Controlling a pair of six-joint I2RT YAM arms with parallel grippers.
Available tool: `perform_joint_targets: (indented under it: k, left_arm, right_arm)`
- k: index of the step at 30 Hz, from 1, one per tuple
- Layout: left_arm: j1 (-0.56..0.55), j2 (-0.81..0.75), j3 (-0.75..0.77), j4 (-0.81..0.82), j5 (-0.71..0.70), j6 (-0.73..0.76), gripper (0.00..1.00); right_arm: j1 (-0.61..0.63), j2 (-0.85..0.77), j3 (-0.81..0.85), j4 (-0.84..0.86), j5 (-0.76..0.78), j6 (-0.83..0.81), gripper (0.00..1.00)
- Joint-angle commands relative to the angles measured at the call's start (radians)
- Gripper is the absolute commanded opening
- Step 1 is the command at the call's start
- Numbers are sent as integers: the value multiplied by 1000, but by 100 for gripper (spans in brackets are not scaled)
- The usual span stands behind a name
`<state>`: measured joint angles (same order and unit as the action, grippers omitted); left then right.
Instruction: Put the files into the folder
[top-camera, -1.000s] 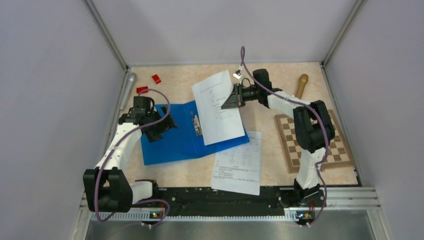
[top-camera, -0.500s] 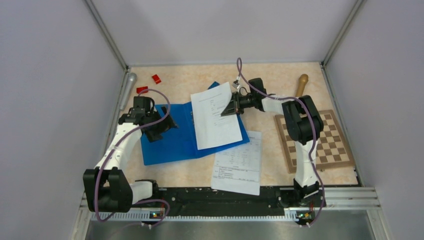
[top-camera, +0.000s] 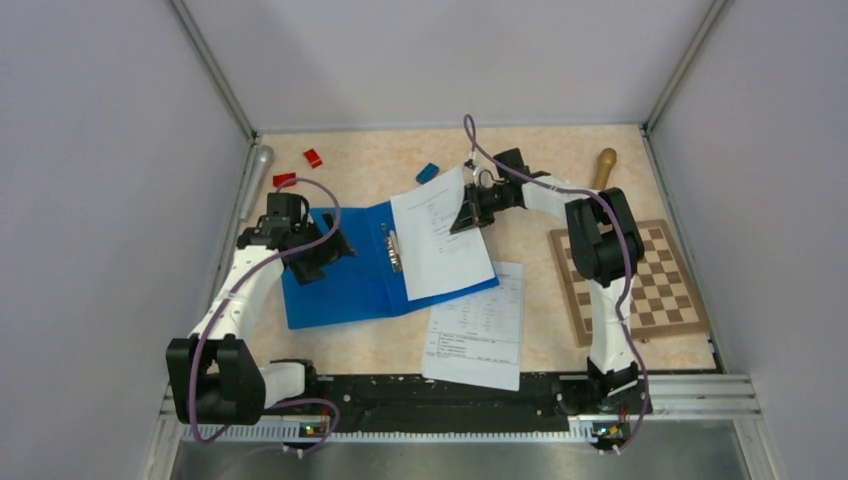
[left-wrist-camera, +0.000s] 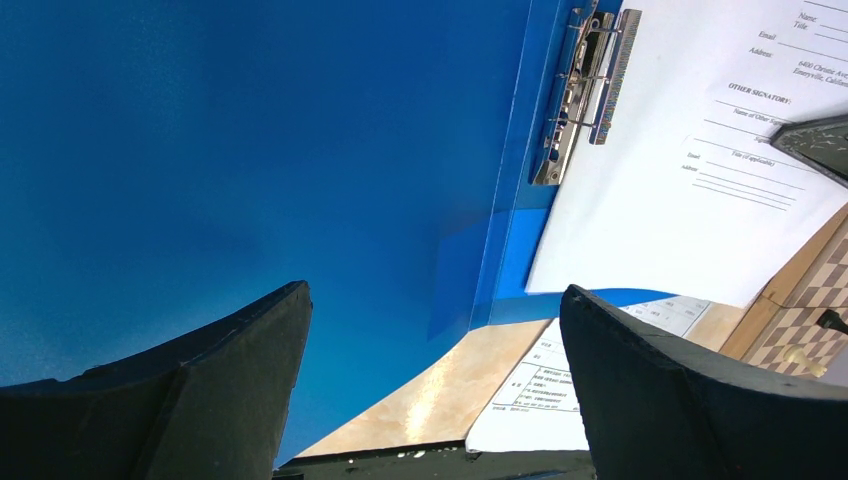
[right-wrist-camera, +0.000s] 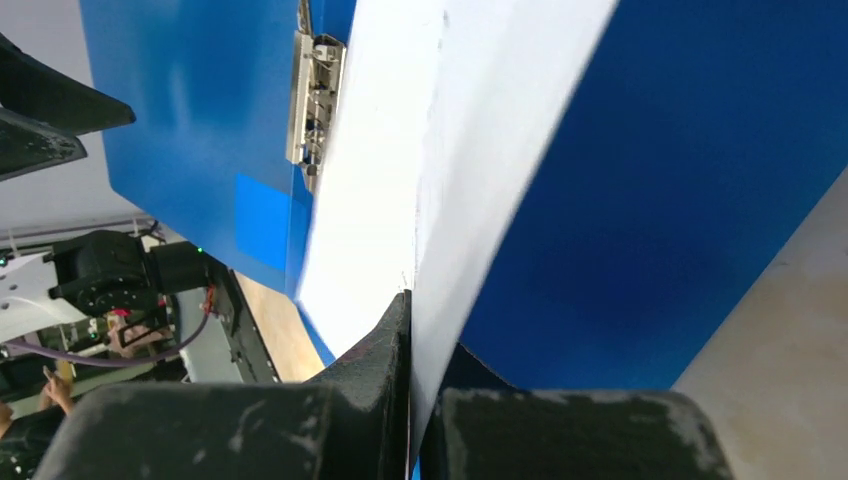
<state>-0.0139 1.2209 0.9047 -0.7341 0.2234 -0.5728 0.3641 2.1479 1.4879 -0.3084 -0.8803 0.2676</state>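
The blue folder (top-camera: 345, 275) lies open on the table, its metal clip (top-camera: 394, 248) at the spine. My right gripper (top-camera: 466, 212) is shut on the right edge of a white printed sheet (top-camera: 440, 238) that lies across the folder's right half. In the right wrist view the sheet (right-wrist-camera: 400, 150) runs between the shut jaws, over the folder (right-wrist-camera: 690, 180). A second sheet (top-camera: 480, 325) lies on the table by the folder's near right corner. My left gripper (top-camera: 325, 255) is open and empty over the folder's left half (left-wrist-camera: 250, 150); the clip (left-wrist-camera: 585, 90) and sheet (left-wrist-camera: 720, 150) show there too.
A wooden chessboard (top-camera: 630, 280) lies at the right, with a wooden pestle (top-camera: 603, 168) behind it. A small blue block (top-camera: 428, 172) and two red blocks (top-camera: 313, 157) lie near the back. A grey cylinder (top-camera: 254, 175) lies along the left wall.
My right gripper has moved down with the sheet, laying it flatter across the folder's right half. The small blue block is uncovered. The left arm has not moved.
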Motion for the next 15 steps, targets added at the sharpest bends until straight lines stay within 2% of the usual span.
perform_joint_targets:
  k: [1, 15]
  left_arm:
    - [3, -23, -4, 18, 11, 4, 99]
    - [3, -28, -4, 13, 9, 1, 99]
  right_arm:
    - [-5, 38, 47, -70, 13, -77, 0]
    - [20, 81, 76, -67, -38, -80, 0]
